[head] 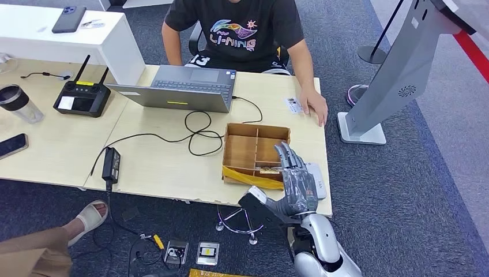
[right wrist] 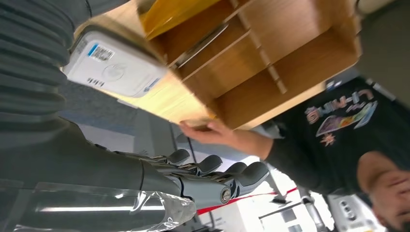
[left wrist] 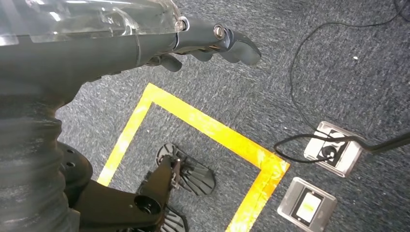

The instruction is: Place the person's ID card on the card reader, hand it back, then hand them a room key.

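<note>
A small white ID card point(head: 293, 105) lies on the table's far right, with the seated person's hand point(head: 315, 107) resting beside it. The white card reader point(head: 316, 180) sits at the table's front right corner, partly hidden behind my right hand point(head: 293, 176). That hand is raised with straight, spread fingers and holds nothing. A wooden compartment box point(head: 256, 151) stands just left of it, with a card point(head: 269, 170) in its near cell. In the right wrist view I see the reader point(right wrist: 113, 67), the box point(right wrist: 270, 63) and my empty right hand point(right wrist: 203, 179). My left hand point(left wrist: 212, 41) hangs over the carpet, empty.
A laptop point(head: 184, 89) with a looped cable point(head: 199, 133) and a power adapter point(head: 111, 163) occupy the table's middle. A remote controller point(head: 82, 97), a cup point(head: 17, 104) and a phone point(head: 12, 145) lie to the left. A grey kiosk stand point(head: 398, 75) is at the right.
</note>
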Robot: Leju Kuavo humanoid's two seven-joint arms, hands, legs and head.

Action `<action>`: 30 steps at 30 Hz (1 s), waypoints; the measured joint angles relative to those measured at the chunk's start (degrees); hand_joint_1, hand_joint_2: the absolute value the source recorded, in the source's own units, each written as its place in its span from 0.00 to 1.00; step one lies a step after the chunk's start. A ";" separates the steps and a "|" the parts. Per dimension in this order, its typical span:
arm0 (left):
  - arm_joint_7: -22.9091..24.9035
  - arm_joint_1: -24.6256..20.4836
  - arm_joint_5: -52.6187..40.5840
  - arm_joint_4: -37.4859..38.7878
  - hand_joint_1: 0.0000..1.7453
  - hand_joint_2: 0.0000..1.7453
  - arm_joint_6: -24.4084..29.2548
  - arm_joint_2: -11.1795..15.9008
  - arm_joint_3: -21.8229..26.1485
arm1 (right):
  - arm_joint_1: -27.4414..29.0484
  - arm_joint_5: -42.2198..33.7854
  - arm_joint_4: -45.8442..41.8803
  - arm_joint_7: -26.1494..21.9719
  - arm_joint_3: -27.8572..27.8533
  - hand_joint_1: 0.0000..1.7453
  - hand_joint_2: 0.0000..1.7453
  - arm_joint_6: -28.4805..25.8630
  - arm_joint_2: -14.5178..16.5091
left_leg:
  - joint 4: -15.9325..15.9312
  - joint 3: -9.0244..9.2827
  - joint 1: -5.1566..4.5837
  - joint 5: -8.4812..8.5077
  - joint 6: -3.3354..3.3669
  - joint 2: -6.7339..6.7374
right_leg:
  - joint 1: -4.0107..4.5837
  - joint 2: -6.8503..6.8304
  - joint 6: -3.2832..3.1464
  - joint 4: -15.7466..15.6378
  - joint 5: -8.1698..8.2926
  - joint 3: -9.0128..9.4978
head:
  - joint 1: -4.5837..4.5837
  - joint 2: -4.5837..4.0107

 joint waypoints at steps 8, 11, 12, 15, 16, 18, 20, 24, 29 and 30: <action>0.71 -0.49 0.35 -0.09 0.00 1.00 0.05 -0.11 -2.33 | -2.88 3.30 3.78 1.29 3.29 0.00 1.00 1.47 3.67 | 0.00 0.00 -0.01 0.00 0.00 0.00 | -0.01 0.00 0.00 -0.01 0.00 0.00 | 0.01 0.00; 1.04 -0.57 0.35 -0.09 0.00 1.00 0.14 -0.21 -2.99 | -3.53 4.52 5.05 1.98 3.61 0.01 1.00 0.99 4.13 | 0.01 0.00 -0.01 0.00 0.00 0.00 | -0.01 0.01 0.00 -0.01 0.00 -0.01 | 0.00 0.00; 1.06 -0.59 0.35 -0.09 0.00 1.00 0.19 -0.23 -3.30 | -3.78 4.97 5.55 2.32 3.67 0.01 1.00 0.73 4.26 | 0.01 0.00 -0.01 0.00 0.00 0.01 | -0.01 0.01 0.00 -0.01 0.00 -0.01 | 0.00 0.00; 1.44 -0.83 0.47 -0.10 0.00 1.00 0.42 -0.42 -4.65 | -5.06 6.99 7.89 3.83 3.87 0.01 1.00 -0.78 4.73 | 0.01 0.01 -0.01 0.00 0.00 0.01 | -0.01 0.01 0.00 -0.01 0.00 -0.01 | 0.01 0.00; 1.62 -0.92 0.58 -0.11 0.00 1.00 0.50 -0.51 -5.12 | -5.54 7.58 8.66 4.24 3.92 0.01 1.00 -1.34 4.86 | 0.01 0.01 -0.01 0.00 0.00 0.01 | -0.01 0.01 0.00 -0.01 0.00 -0.01 | 0.01 0.00; 1.85 -1.00 0.76 -0.12 0.00 1.00 0.62 -0.62 -5.99 | -6.26 8.30 10.13 4.74 3.99 0.02 1.00 -2.20 5.07 | 0.01 0.01 -0.01 0.00 0.00 0.01 | -0.01 0.02 0.00 -0.01 0.00 -0.01 | 0.01 0.00; 1.88 -1.04 0.81 -0.13 0.00 1.00 0.70 -0.66 -6.64 | -6.65 8.59 11.38 5.00 4.00 0.04 1.00 -2.48 5.28 | 0.01 0.01 -0.01 0.00 0.00 0.01 | -0.01 0.02 0.00 -0.01 0.00 -0.02 | 0.00 0.00; 1.92 -1.08 0.81 -0.13 0.00 1.00 0.77 -0.66 -7.43 | -7.09 8.98 13.03 5.17 4.03 0.06 1.00 -2.50 5.65 | 0.01 0.01 -0.01 0.00 0.00 0.01 | -0.01 0.02 0.00 -0.01 0.00 -0.02 | 0.01 0.00; 2.19 -1.03 0.05 -0.13 0.00 1.00 0.80 -0.68 -7.89 | -7.14 9.89 13.81 5.58 4.23 0.08 1.00 -2.23 5.96 | 0.01 0.00 -0.01 0.00 0.00 0.01 | -0.01 0.02 0.00 -0.01 0.00 -0.02 | 0.00 0.00; 2.23 -1.03 -0.18 -0.13 0.00 1.00 0.80 -0.68 -7.90 | -7.14 10.03 13.93 5.61 4.29 0.09 1.00 -2.18 6.05 | 0.01 0.00 -0.01 0.00 0.00 0.01 | -0.01 0.02 0.00 -0.01 0.00 -0.02 | 0.00 0.00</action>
